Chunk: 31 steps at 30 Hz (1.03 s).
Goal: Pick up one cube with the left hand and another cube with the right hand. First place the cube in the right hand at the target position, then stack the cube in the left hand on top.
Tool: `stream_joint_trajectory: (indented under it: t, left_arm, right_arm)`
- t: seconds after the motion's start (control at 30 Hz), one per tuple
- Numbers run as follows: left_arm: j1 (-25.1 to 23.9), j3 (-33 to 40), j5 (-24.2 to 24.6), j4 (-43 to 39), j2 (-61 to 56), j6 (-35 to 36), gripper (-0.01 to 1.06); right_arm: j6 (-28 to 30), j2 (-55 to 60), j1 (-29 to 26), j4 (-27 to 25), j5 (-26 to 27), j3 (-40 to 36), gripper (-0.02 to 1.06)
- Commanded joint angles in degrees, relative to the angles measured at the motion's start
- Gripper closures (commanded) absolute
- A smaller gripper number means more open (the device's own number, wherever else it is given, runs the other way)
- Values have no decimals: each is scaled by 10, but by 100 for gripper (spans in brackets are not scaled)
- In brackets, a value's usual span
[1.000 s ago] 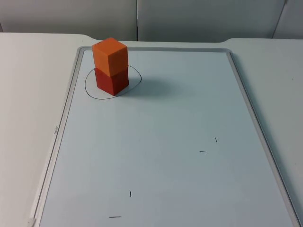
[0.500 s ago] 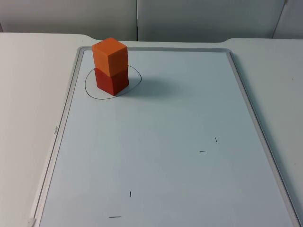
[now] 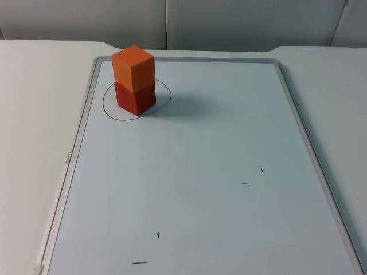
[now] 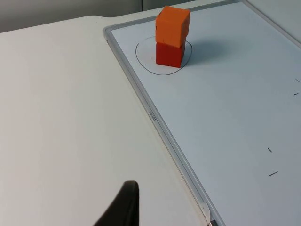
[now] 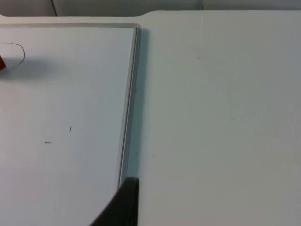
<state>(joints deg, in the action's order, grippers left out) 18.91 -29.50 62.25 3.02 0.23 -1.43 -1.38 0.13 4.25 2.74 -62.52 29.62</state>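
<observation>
only the cube stack (image 3: 134,80) interrupts the whiteboard (image 3: 229,143).

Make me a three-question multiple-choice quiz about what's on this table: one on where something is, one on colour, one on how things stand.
1. Where does the stack stand?
A. inside the drawn ring
B. on the bare table
C. at the board's near edge

2. What colour is the top cube?
A. blue
B. orange
C. green

3. How are the cubes?
A. side by side
B. one tipped over
C. stacked upright

A: the ring circles the red cube on the whiteboard.
B: the orange cube sits on top.
C: the orange one rests squarely on the red one.
</observation>
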Motion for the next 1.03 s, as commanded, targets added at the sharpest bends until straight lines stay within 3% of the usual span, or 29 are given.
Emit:
stream_joint_trajectory:
  t: [0.0,0.5,0.8,1.0]
  left_arm:
    - [1,2,-7,0,-2,3,6]
    - [-16,2,-7,0,-2,3,6]
    - [-152,2,-7,0,-2,3,6]
    - [-204,2,-7,0,-2,3,6]
  right_arm:
    - [-1,-1,-4,0,8,-5,0]
    - [-1,-1,-4,0,8,-5,0]
    - [-1,-1,-4,0,8,-5,0]
    - [-1,-1,-4,0,8,-5,0]
